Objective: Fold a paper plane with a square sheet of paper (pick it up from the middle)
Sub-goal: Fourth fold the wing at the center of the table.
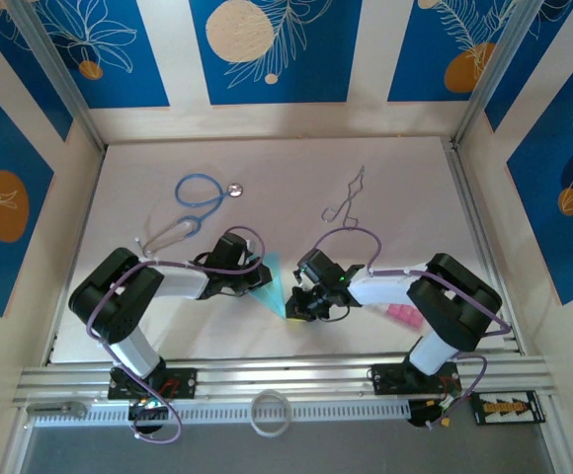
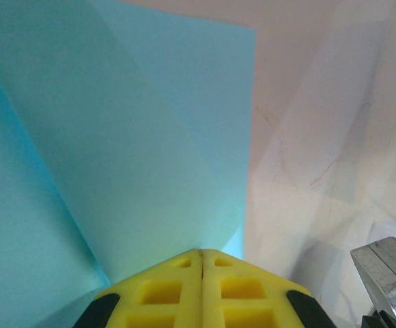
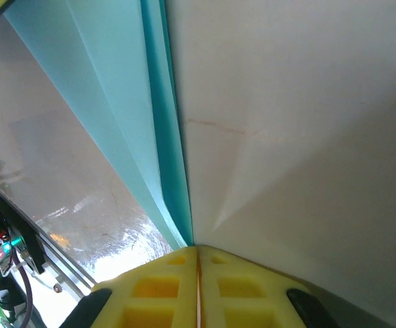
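Observation:
The light turquoise sheet of paper [image 1: 271, 284] is folded into a narrow wedge, wide at the top and tapering to a sharp point near the table's front middle. It is held between both arms. My left gripper [image 1: 251, 270] is shut on its wide upper left part; in the left wrist view the yellow fingertips [image 2: 203, 254] meet at the paper [image 2: 116, 150], which fans out with a diagonal crease. My right gripper [image 1: 297, 304] is shut on the pointed end; in the right wrist view layered folded edges [image 3: 162, 137] run straight into the closed gripper [image 3: 197, 249].
A blue-tubed stethoscope [image 1: 200, 193] and a wire tool [image 1: 346, 199] lie at the back of the white table. Pink blocks [image 1: 402, 314] sit beside the right arm, and a white ring [image 1: 270, 412] lies on the front rail. A metal part [image 2: 387, 272] shows at the left wrist view's lower right.

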You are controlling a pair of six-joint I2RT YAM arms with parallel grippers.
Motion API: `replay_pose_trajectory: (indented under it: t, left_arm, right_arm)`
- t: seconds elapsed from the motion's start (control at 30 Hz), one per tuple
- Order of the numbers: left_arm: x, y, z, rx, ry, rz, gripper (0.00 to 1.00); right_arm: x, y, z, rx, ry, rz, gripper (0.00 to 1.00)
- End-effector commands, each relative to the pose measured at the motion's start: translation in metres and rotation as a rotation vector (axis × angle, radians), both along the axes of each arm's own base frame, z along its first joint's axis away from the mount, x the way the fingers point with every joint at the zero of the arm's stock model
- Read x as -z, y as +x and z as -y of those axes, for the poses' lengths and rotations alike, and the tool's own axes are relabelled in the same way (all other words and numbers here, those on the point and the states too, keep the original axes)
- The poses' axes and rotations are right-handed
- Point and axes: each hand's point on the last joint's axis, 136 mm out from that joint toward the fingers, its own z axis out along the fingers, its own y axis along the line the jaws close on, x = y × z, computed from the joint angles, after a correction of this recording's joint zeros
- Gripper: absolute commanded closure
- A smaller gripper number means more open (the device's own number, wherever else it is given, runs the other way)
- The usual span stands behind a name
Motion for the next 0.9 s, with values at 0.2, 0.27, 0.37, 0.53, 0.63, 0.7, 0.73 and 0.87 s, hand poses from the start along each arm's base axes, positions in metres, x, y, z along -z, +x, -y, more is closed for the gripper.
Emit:
replay_pose_trajectory:
  t: [0.2,0.27,0.37,0.53,0.63,0.7,0.73,0.87]
  left_arm:
    - [0.027,-0.014,-0.023,-0.032,0.097,-0.068,1.0]
    - [0.027,-0.015,-0.022,-0.03,0.094,-0.068,1.0]
    - [0.026,-0.014,-0.022,-0.03,0.093,-0.065,1.0]
    - [0.028,-0.015,-0.023,-0.03,0.093,-0.07,1.0]
    - [0.028,-0.016,-0.023,-0.031,0.092,-0.07,1.0]
    - [0.028,-0.016,-0.023,-0.033,0.094,-0.068,1.0]
    - [0.027,-0.016,-0.023,-0.033,0.093,-0.068,1.0]
    - [0.025,-0.015,-0.023,-0.031,0.091,-0.064,1.0]
  right_arm:
    - [-0.035,0.009,0.004,0.029,0.07,0.056,0.87]
    - [-0.045,0.012,-0.007,0.01,0.142,0.065,0.89]
    - [-0.048,0.015,-0.023,-0.019,0.196,0.047,0.93]
    - [-0.032,0.023,-0.039,-0.018,0.197,0.008,0.95]
    - [-0.027,0.022,-0.042,-0.022,0.193,-0.008,0.95]
    - [-0.018,0.02,-0.037,-0.017,0.16,-0.013,0.95]
    - [-0.013,0.018,-0.033,-0.015,0.141,-0.022,0.95]
    - [0.014,-0.002,-0.011,-0.004,0.071,-0.081,0.96]
